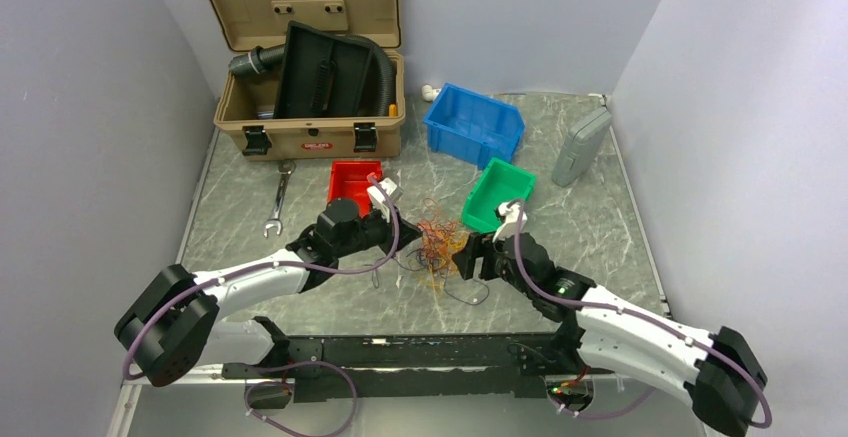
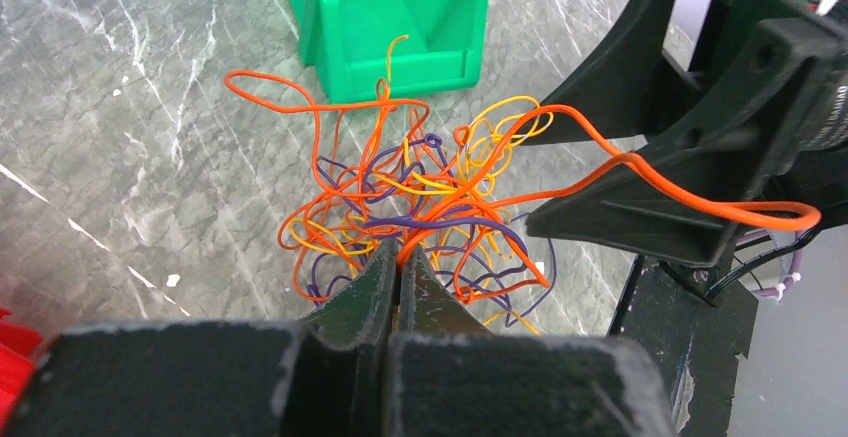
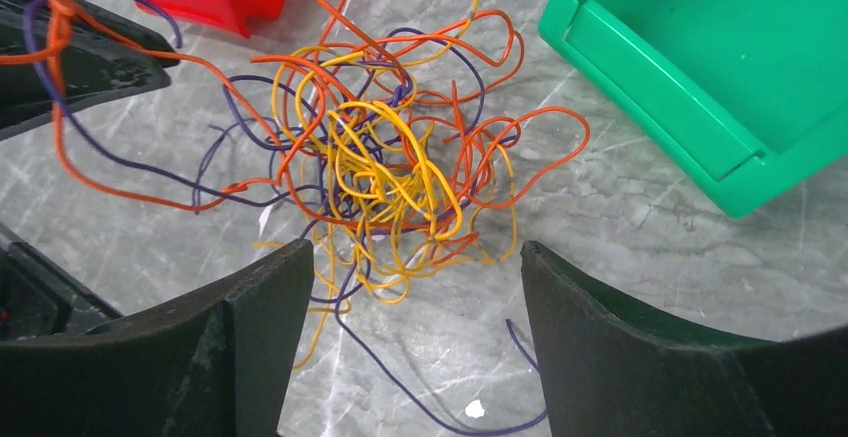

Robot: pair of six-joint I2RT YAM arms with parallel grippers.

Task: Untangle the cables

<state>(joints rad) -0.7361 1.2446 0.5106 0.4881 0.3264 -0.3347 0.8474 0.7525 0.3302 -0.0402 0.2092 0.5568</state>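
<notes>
Grey marbled tabletop (image 1: pixel 600 227), enclosed by pale walls.

Left gripper (image 2: pixel 398 257), bottom centre of the left wrist view: fingers pressed together, with a wire of the cables (image 2: pixel 420 207) appearing to run in between the tips. This reads as an anchoring pinch that fixes one side of the tangle.

Right gripper (image 3: pixel 415 257), bottom of the right wrist view: fingers wide apart, straddling the near edge of the tangle, gripping nothing. It is probably set to take a second wire so the arms can draw apart.

An orange strand (image 2: pixel 632 157) passes in front of the right gripper's lower finger at centre right of the left wrist view, where it could snag.

Outward, the tangle rests on the table at frame centre of the top view, with the green bin (image 1: pixel 520 179) just beyond at upper right and the red bin (image 1: pixel 340 172) at upper left.
</notes>
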